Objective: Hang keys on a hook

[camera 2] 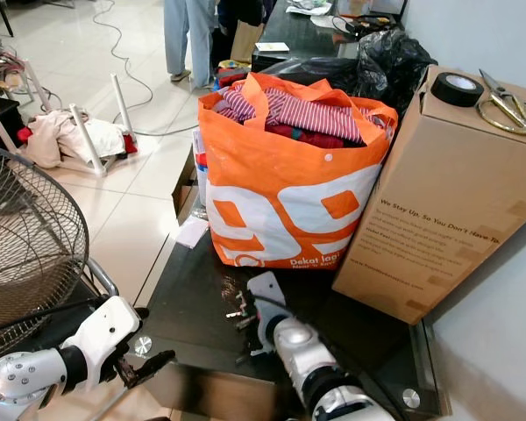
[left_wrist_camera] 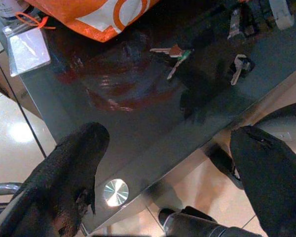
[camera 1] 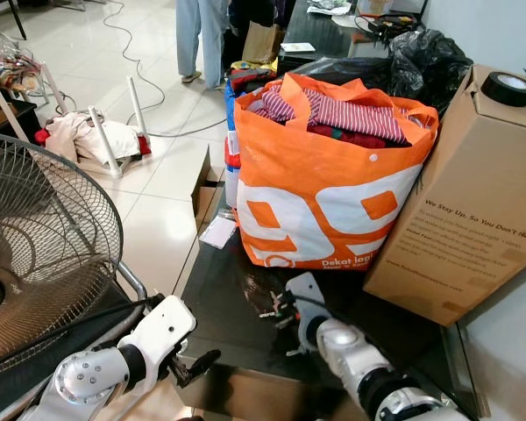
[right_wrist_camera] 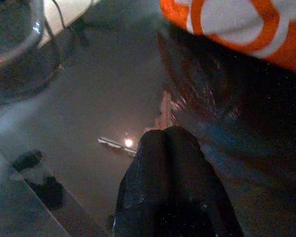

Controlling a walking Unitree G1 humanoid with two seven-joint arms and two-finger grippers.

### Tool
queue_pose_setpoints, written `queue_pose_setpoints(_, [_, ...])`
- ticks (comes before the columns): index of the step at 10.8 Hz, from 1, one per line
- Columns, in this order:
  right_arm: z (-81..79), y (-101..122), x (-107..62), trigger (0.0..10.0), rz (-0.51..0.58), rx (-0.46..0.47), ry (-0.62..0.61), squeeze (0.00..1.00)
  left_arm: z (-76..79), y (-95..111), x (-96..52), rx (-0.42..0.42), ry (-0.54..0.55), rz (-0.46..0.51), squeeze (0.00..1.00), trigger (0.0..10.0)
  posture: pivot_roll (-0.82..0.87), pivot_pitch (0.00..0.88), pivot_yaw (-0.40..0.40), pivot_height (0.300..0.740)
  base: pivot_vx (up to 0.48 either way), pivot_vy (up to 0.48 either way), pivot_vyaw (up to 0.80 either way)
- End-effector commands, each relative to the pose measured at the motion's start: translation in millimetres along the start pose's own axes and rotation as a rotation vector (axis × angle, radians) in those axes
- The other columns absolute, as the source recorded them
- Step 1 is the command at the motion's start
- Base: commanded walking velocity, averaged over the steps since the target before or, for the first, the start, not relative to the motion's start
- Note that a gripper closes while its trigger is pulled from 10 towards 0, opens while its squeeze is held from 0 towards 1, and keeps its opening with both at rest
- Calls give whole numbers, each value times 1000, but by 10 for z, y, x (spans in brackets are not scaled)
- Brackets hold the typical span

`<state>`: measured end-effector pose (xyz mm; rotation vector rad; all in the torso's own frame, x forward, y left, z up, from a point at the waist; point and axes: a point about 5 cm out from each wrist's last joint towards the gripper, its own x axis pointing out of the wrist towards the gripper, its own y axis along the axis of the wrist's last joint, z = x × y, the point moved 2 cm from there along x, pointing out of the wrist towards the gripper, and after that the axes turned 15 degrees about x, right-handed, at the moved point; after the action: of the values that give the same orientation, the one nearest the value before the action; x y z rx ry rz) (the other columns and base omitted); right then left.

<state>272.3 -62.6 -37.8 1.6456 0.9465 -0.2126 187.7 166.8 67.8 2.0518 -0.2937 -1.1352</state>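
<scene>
Dark glass desk (camera 1: 237, 324) with a glossy, reflective top and round metal fittings at its corners, seen from the robot's head. The keys (left_wrist_camera: 173, 51), a small bunch of flat metal blades with a green tag, lie on the glass just in front of the orange bag (camera 1: 320, 189), a soft woven shopping bag printed with large white numerals and stuffed with striped red-and-white cloth. The right gripper (right_wrist_camera: 170, 148) rests low over the desk at the keys; its two black fingers are pressed together, the jaws clenched, with the fingertips at the keys, though the frames do not show whether any key is caught between them. In the right wrist view a pale key blade lies on the glass just beyond the fingertips. The left gripper (left_wrist_camera: 170, 163) hovers at the near edge of the desk, apart from the keys; its jaws are released, the two textured black fingers (left_wrist_camera: 69, 168) spread wide over the glass rim. A clear plastic badge sleeve (left_wrist_camera: 28, 47) with an orange cord lies flat at the desk's left edge beside the bag. To the right of the bag stands a tall brown cardboard box (camera 2: 438, 193) with printed text, carrying a roll of black tape (camera 2: 457, 89) and metal scissors (camera 2: 508, 105) on top. A round wire-grille fan (camera 1: 35, 246) stands at the left. Behind the bag sits a crumpled black plastic sack (camera 1: 421, 57). A person's legs (camera 1: 202, 35) stand on the pale tiled floor (camera 1: 158, 210).
</scene>
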Motion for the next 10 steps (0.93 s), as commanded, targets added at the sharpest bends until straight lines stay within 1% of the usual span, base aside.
queue_pose_setpoints(1, [34,64,-8,10000,18,-17,-6,0,-14,13,8,8,-6,4,145,10000,127,0,-27,740,0,0,0])
queue_pose_setpoints(3, [113,82,-25,10000,24,-10,-46,0,-26,23,20,12,-4,7,145,10000,127,0,-27,740,0,0,0])
queue_pose_setpoints(4, [132,88,-29,10000,25,-11,-57,24,-30,22,22,13,-4,8,145,10000,123,0,-23,740,0,0,0])
queue_pose_setpoints(5, [143,83,-31,10000,22,-11,-65,20,-33,21,26,16,-5,7,145,10000,122,0,-21,740,0,0,0])
queue_pose_setpoints(6, [144,61,-31,10000,13,-5,-69,220,-38,19,31,17,-5,7,145,10000,121,0,-20,740,0,0,0])
queue_pose_setpoints(7, [153,43,-33,10000,7,2,-78,788,-40,22,36,18,-4,8,145,10000,121,0,-20,740,0,0,0])
queue_pose_setpoints(8, [165,31,-35,10000,2,7,-90,890,-37,23,37,18,-5,9,145,10000,121,0,-21,740,0,0,0])
queue_pose_setpoints(9, [180,18,-38,10000,-3,16,-103,886,-32,25,39,18,-6,10,145,10000,122,0,-21,740,0,0,0])
queue_pose_setpoints(10, [180,4,-36,10000,-15,23,-106,796,-27,27,39,18,-9,11,141,10000,122,0,-20,740,0,0,0])
